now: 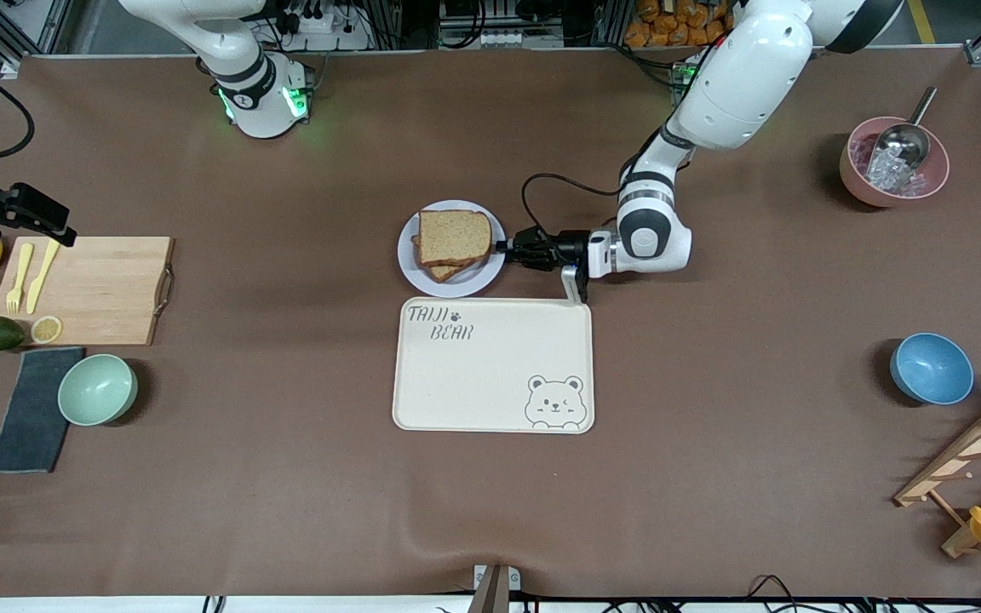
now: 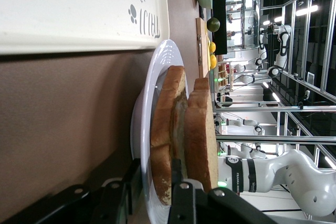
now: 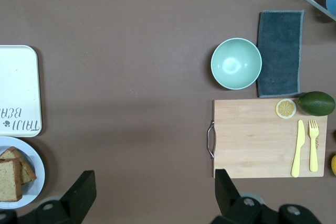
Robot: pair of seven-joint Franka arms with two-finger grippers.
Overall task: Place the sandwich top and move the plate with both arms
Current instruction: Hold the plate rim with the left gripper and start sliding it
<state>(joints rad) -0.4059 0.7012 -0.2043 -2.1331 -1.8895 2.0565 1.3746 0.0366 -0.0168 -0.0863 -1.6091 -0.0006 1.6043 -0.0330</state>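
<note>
Clearly the plate (image 1: 406, 260) is light, stiff and slick, its bread stack liable to slide. Left gripper (image 1: 514, 249) narrows around its rim without a settled hold; right gripper (image 3: 152, 192) hangs wide open, empty, at the right arm's end of the table.

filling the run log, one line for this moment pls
sandwich top: on plate | left gripper: fingers at plate rim | right gripper: open, waits over cutting board

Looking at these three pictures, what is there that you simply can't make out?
- What lies between the sandwich top and the lower slice: hidden by the top slice in the front view, only a thin edge in the left wrist view.
- Whether the left pincer touches the plate: its tips are at the rim in the left wrist view, but contact can't be made out.
- The right pincer: its body is cut off; it is over the table near the cutting board.
</note>
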